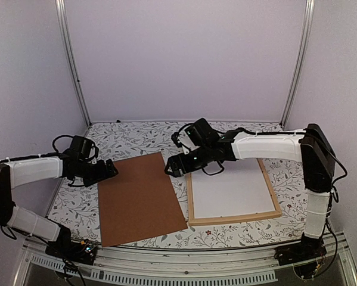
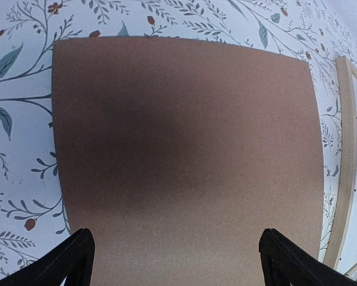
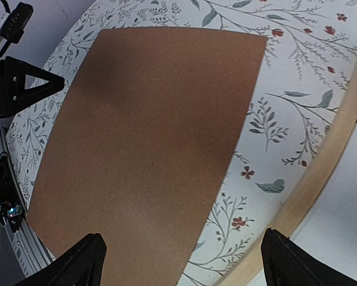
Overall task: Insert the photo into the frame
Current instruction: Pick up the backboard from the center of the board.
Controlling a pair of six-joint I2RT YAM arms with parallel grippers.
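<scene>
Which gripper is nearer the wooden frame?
Right. The right gripper hangs just off the left side of the frame; the left gripper is over the opposite edge of the brown board, which lies between it and the frame.

frame (image 1: 233, 218) | thin light wood | lying flat, right of centre | white inside
</scene>
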